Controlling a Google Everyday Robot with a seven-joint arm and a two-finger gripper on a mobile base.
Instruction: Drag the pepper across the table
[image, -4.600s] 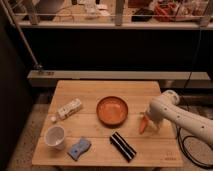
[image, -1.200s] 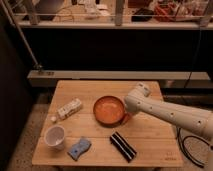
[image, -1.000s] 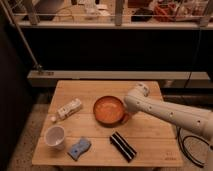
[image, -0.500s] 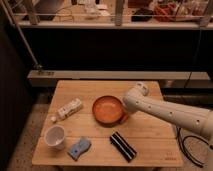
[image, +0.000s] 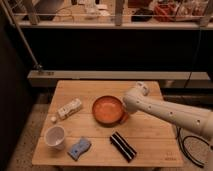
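Observation:
On the light wooden table (image: 150, 137), my gripper (image: 123, 117) hangs at the end of the white arm, which reaches in from the right. It sits low, right against the right rim of the round orange bowl (image: 106, 109). A small orange-red piece of the pepper (image: 125, 119) shows under the arm's tip, and the gripper is shut on it. The arm covers the rest of the pepper.
A white cup (image: 55, 136) and a blue sponge (image: 79, 148) stand at the front left. A black bar (image: 123, 146) lies at the front middle. A pale box (image: 69, 108) and a small white ball (image: 53, 119) lie left of the bowl. A black cable (image: 187, 145) hangs off the table's right side.
Since the earliest frame the gripper has carried the pepper leftward from the table's right side to the bowl's rim. Over the last second it has hardly moved.

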